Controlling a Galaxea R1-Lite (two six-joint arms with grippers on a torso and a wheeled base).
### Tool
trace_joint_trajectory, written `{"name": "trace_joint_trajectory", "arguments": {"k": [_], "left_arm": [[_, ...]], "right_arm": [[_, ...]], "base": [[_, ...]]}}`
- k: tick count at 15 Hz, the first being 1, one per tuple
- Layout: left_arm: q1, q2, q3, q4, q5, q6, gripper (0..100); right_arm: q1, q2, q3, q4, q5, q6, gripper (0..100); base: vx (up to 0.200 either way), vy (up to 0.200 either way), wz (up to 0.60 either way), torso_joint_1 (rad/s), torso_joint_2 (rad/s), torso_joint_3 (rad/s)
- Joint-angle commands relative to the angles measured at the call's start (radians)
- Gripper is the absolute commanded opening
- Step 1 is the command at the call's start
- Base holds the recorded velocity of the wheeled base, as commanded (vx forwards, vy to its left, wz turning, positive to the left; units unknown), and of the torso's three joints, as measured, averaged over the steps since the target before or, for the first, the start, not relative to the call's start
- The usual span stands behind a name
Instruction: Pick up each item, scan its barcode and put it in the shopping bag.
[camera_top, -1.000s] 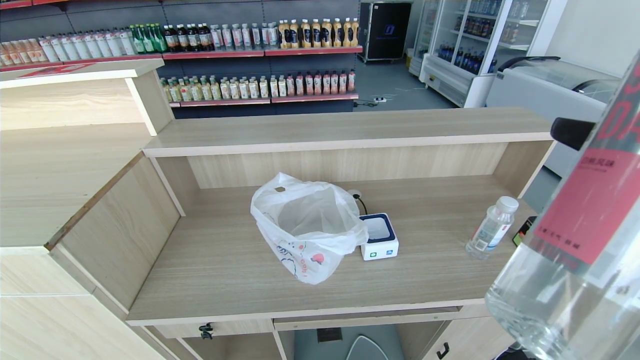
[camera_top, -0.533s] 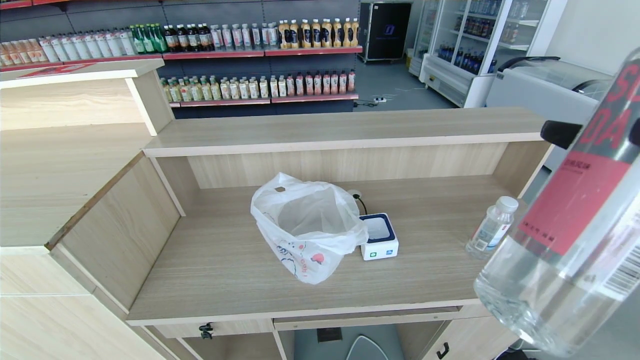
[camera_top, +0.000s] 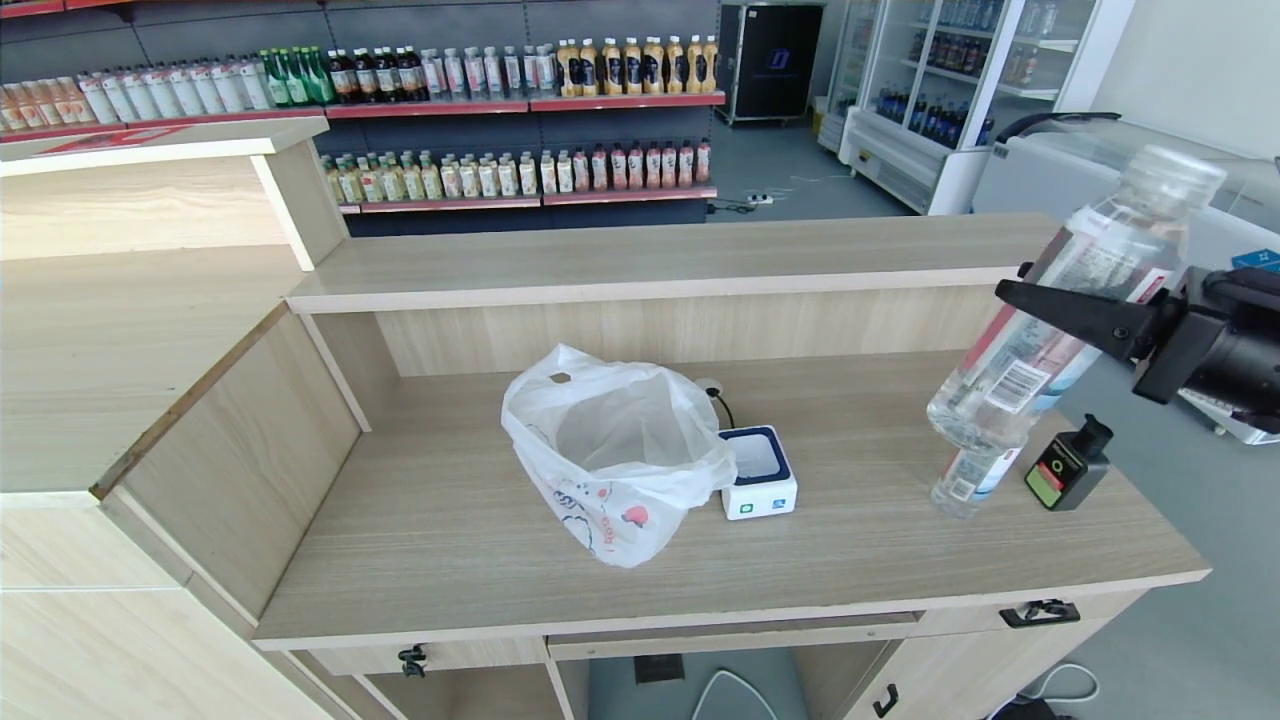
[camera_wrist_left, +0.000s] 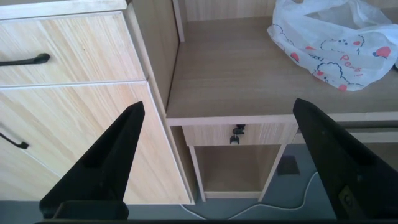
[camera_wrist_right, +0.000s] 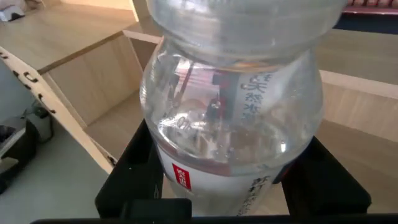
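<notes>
Right tool (camera_top: 1078, 303) clenched on bottle (camera_top: 1008, 388), cap tilted far-right.
Scanner (camera_top: 758, 472) lies well to its left, just beside the bag (camera_top: 610, 455); left tool (camera_wrist_left: 217, 155) released.

Right end effector (camera_top: 1072, 312), raised, clamps a bottle (camera_top: 1092, 250); left end effector (camera_wrist_left: 217, 111) hangs low, jaws apart.

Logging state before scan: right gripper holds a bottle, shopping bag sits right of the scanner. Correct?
No. In the head view the shopping bag sits left of the scanner. The right gripper does hold a bottle.
</notes>
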Motion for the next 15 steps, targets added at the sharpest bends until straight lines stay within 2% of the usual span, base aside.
{"name": "trace_joint_trajectory", "arguments": {"k": [1, 3, 5, 8, 11, 15], "left_arm": [[0.0, 0.0, 0.0, 0.0, 0.001, 0.0, 100], [0.0, 0.0, 0.0, 0.0, 0.001, 0.0, 100], [0.0, 0.0, 0.0, 0.0, 0.001, 0.0, 100], [0.0, 0.0, 0.0, 0.0, 0.001, 0.0, 100], [0.0, 0.0, 0.0, 0.0, 0.001, 0.0, 100], [0.0, 0.0, 0.0, 0.0, 0.001, 0.0, 100]], "right_arm": [[-0.12, 0.149, 0.005, -0.022, -0.017, -0.059, 0], [-0.18, 0.224, -0.012, -0.059, -0.017, -0.142, 0], [-0.234, 0.297, -0.048, -0.051, -0.02, -0.297, 0], [-0.266, 0.352, -0.084, -0.021, -0.02, -0.527, 0], [-0.283, 0.356, -0.091, -0.01, -0.017, -0.679, 0], [-0.299, 0.352, -0.095, -0.001, -0.02, -0.751, 0]], "base": [[0.0, 0.0, 0.0, 0.0, 0.0, 0.0], [0.0, 0.0, 0.0, 0.0, 0.0, 0.0], [0.0, 0.0, 0.0, 0.0, 0.0, 0.0], [0.0, 0.0, 0.0, 0.0, 0.0, 0.0], [0.0, 0.0, 0.0, 0.0, 0.0, 0.0], [0.0, 0.0, 0.0, 0.0, 0.0, 0.0]]}}
